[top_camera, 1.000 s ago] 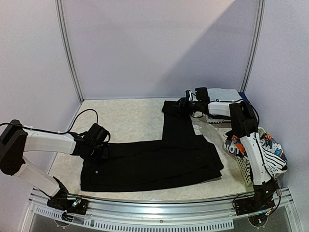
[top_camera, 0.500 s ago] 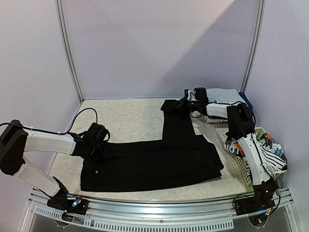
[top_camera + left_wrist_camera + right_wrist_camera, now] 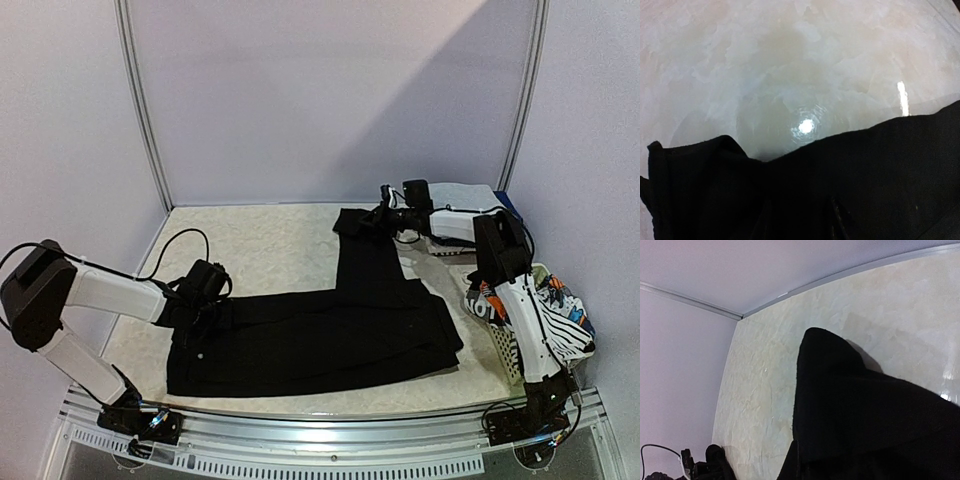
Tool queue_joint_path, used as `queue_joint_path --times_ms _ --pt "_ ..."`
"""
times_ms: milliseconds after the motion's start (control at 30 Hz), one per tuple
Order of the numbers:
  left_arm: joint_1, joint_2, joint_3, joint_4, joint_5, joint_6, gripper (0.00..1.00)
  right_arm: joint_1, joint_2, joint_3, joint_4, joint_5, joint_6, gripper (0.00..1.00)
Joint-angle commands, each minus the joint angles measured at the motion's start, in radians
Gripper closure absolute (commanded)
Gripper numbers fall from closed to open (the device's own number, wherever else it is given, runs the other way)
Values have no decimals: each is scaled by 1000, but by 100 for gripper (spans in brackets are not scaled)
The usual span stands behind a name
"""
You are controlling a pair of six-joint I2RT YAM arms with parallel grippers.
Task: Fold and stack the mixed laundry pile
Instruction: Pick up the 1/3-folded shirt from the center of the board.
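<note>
Jaws: right gripper (image 3: 374, 219) clamped on the far end of the large black soft cloth garment (image 3: 330, 340); left gripper (image 3: 198, 312) at its opposite end, grip not discernible. Garment: L-shaped, flat on the pale marbled table (image 3: 260, 250), just left of the white lattice plastic basket (image 3: 505, 350). Long limb runs leftward from the basket; shorter limb runs away from the arms' bases. Each arm is nearest its own end.

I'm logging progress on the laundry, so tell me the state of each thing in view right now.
black garment: lying flat on the table in an L shape.
right hand: shut on the black garment's far end.
left hand: at the black garment's left end; grip unclear.
basket: holding printed clothes.
</note>
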Motion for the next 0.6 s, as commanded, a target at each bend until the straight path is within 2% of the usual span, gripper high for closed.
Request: queue_joint_path --times_ms 0,233,400,567 --pt "20 65 9 94 6 20 62 22 -270 -82 -79 -27 -112 100" --pt "52 139 72 155 11 49 63 62 -595 -201 -178 -7 -199 100" --pt "97 200 162 181 51 76 64 127 -763 -240 -254 9 -226 100" --pt "101 114 216 97 56 106 60 241 -919 -342 -289 88 -251 100"
